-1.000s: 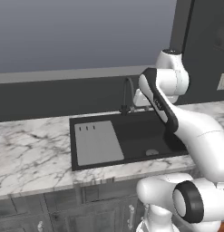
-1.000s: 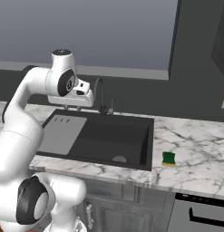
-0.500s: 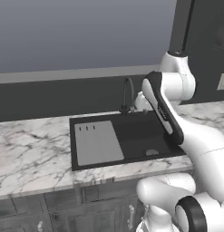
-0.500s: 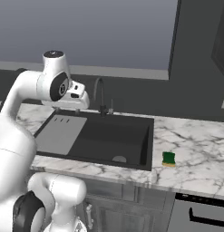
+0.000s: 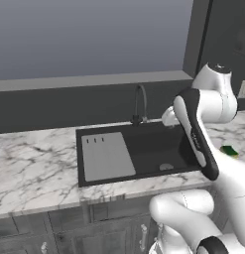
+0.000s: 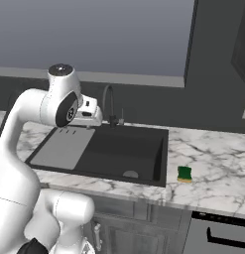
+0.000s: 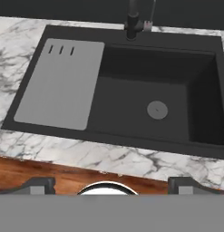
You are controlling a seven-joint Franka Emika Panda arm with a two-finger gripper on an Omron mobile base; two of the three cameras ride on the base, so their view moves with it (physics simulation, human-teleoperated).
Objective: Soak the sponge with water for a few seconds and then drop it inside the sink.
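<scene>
The sponge (image 6: 184,173), yellow with a green top, lies on the marble counter right of the sink (image 6: 156,168); it also peeks out behind my arm as the sponge (image 5: 229,150). My hand (image 6: 89,113) hovers high in front of the sink, about midway along it, far from the sponge. In the hand view my gripper (image 7: 112,186) is open, its fingertips (image 7: 38,185) wide apart with nothing between them, looking down on the basin's drain (image 7: 157,109) and the grey drainboard (image 7: 59,84). The water is out of view.
Marble counter (image 5: 34,168) runs on both sides of the sink. A dark wall (image 5: 69,104) stands behind the faucet (image 5: 139,104). Cabinet fronts (image 6: 144,223) sit below the counter edge.
My arm's elbow has swung to the right and the hand has dropped a little in front of the sink. The sponge has stayed where it was.
</scene>
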